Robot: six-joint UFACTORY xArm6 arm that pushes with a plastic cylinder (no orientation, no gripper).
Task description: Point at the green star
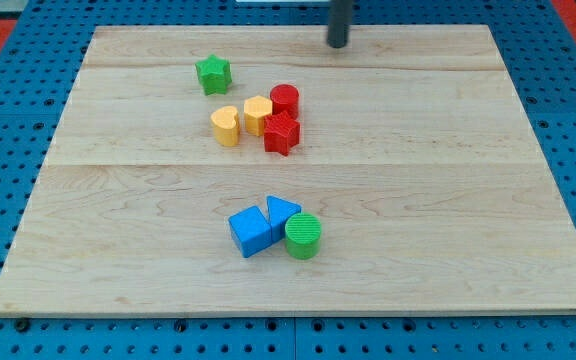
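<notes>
My tip (338, 44) at board's (488, 200) top edge; no jaws on rod.
Green star (213, 74) well to tip's left, apart; rod's upper part cut off by the view's top.

A single camera looks down at a slant from the near edge, facing the far side, taking in the whole wooden tabletop (448, 200).

lab bench, wooden board (468, 200), blue pegboard surface (8, 110)
</notes>
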